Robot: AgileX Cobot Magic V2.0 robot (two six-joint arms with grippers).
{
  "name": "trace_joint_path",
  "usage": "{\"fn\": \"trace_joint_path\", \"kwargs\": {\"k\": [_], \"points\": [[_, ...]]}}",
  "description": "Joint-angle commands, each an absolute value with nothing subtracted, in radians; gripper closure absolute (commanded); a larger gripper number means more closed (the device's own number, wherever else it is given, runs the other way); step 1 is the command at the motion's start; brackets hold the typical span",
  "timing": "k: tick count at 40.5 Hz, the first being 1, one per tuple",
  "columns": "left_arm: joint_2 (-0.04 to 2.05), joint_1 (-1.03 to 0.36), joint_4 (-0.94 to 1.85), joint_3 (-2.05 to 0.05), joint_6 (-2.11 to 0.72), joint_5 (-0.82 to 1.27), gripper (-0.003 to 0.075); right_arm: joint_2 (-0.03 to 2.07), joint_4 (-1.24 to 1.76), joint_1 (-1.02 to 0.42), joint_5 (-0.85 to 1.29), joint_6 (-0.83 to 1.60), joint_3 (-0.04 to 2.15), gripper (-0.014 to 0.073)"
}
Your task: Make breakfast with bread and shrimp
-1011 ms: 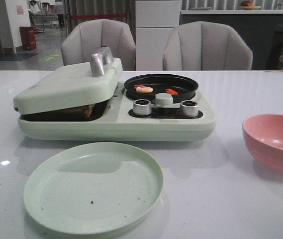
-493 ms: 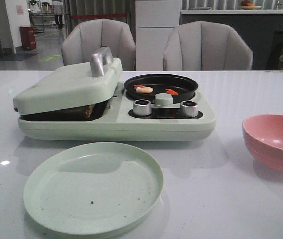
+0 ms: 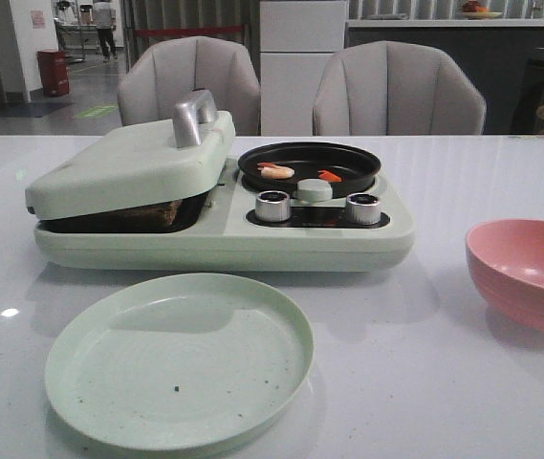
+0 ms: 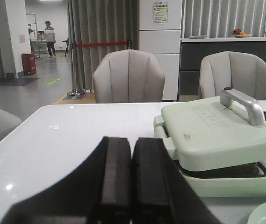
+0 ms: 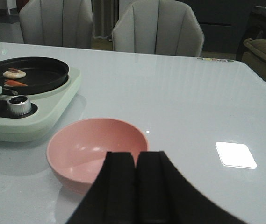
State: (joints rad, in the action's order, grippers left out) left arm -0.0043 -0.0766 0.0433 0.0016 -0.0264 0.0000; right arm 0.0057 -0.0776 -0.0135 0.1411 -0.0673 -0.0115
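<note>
Two shrimp lie in the black round pan (image 3: 353, 161) of a pale green breakfast maker: a pinkish-white one (image 3: 277, 172) and an orange-red one (image 3: 330, 176). The right wrist view shows them too (image 5: 14, 73). The bread is almost hidden under the maker's lowered lid (image 3: 133, 158); only a brown edge (image 3: 155, 212) shows in the gap. Neither gripper appears in the front view. My left gripper (image 4: 132, 140) is shut and empty, left of the lid (image 4: 217, 128). My right gripper (image 5: 136, 155) is shut and empty, just in front of the pink bowl (image 5: 95, 147).
An empty pale green plate (image 3: 178, 359) sits in front of the maker. The pink bowl (image 3: 530, 268) stands at the right. The lid has a silver handle (image 3: 195, 115), and two silver knobs (image 3: 273, 206) are on the maker's front. Two chairs stand behind the table.
Nothing on the table has moved. Only a person far in the background has walked on.
</note>
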Motion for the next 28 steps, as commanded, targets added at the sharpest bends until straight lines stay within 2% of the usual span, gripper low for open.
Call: {"fn": "trace_joint_path", "kwargs": {"k": [1,21,28], "points": [[-0.022,-0.076,0.053,0.032,-0.027,-0.091,0.0619,-0.029,-0.085,-0.009,0.038,-0.062,-0.011,0.0559],[-0.022,-0.076,0.053,0.032,-0.027,-0.091,0.0619,-0.033,-0.058,-0.011,0.012,-0.059,-0.011,0.0559],[-0.022,-0.076,0.053,0.032,-0.027,-0.091,0.0619,-0.033,0.081,-0.011,0.006,0.077,-0.011,0.0559]]}}
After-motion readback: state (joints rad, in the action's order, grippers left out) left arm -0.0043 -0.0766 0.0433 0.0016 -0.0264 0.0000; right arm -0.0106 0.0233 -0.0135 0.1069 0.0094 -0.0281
